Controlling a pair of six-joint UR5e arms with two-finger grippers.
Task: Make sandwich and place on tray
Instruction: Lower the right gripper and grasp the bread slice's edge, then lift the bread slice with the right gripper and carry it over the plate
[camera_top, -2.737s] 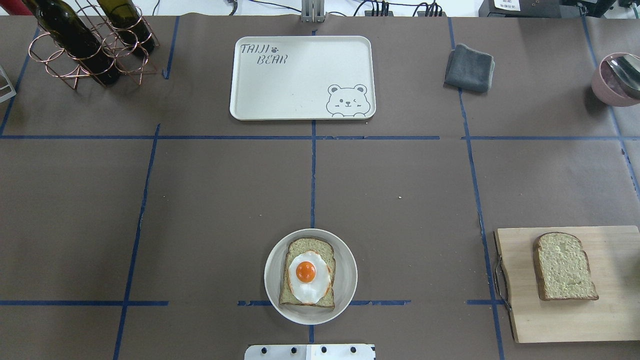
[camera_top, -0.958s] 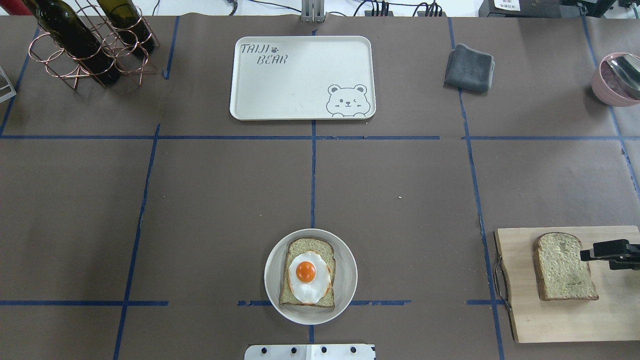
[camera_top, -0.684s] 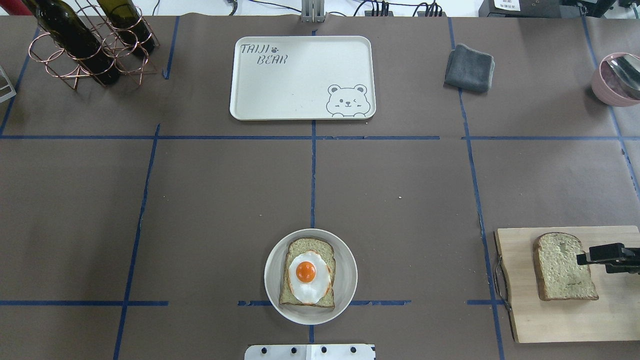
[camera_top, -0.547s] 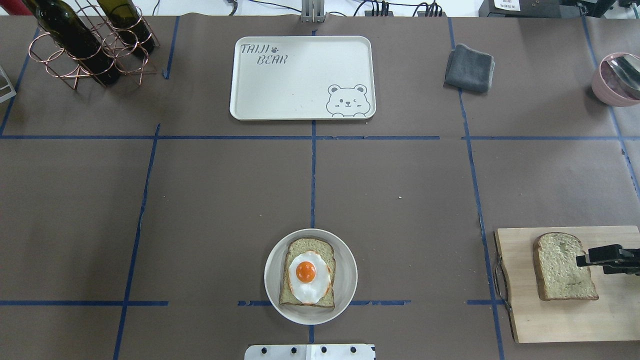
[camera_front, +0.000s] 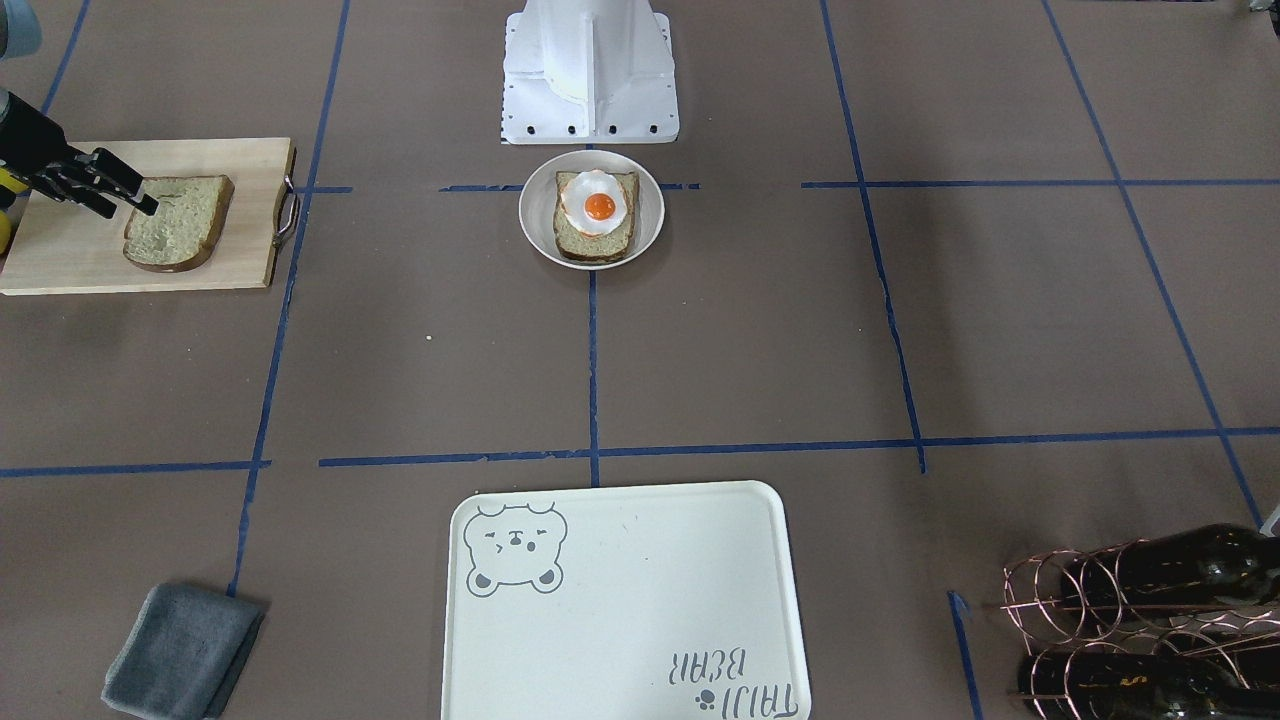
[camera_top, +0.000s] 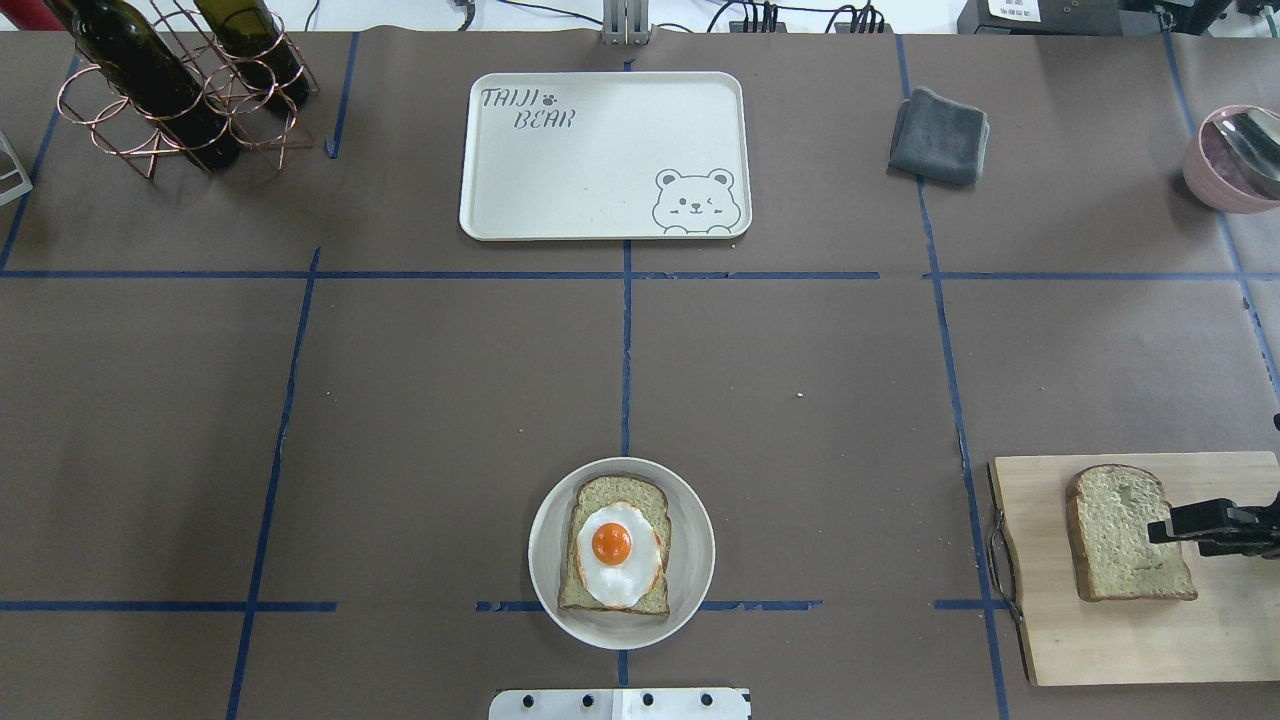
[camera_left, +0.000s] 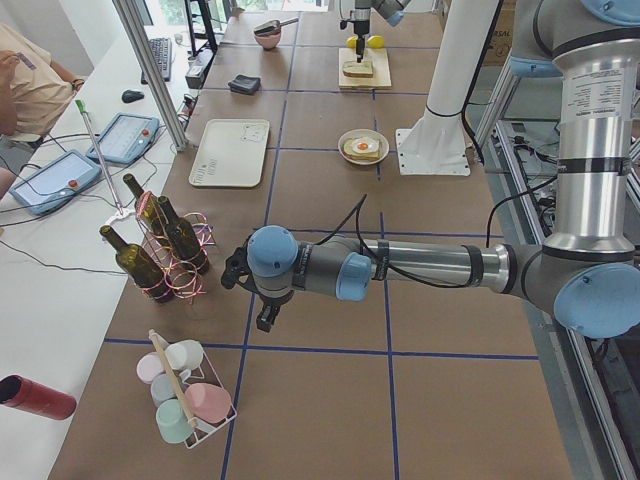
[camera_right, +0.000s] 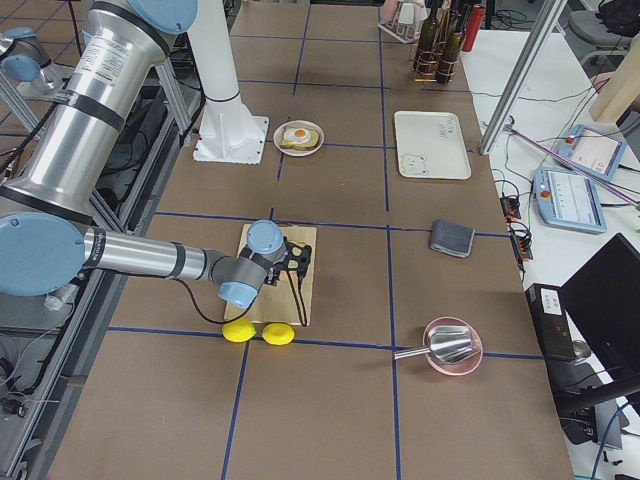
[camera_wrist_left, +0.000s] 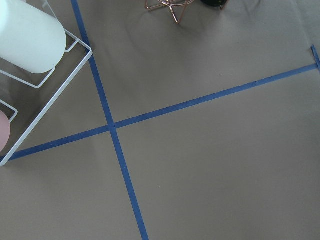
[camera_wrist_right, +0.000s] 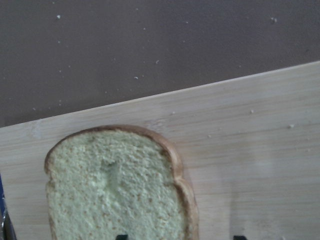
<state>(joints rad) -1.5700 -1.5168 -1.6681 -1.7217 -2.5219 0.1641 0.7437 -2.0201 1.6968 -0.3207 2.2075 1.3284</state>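
Right end effector (camera_top: 1158, 528), fingers apart, has edged left over the bread slice (camera_top: 1118, 540) on the cutting board (camera_top: 1050, 640); grasp looks imminent.

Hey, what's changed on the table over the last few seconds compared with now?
The right gripper has come in from the table's right side over the cutting board and eased up to the right edge of the plain bread slice. It is open and grips nothing yet. The plain bread slice, the plate with the egg-topped slice and the tray have not moved.
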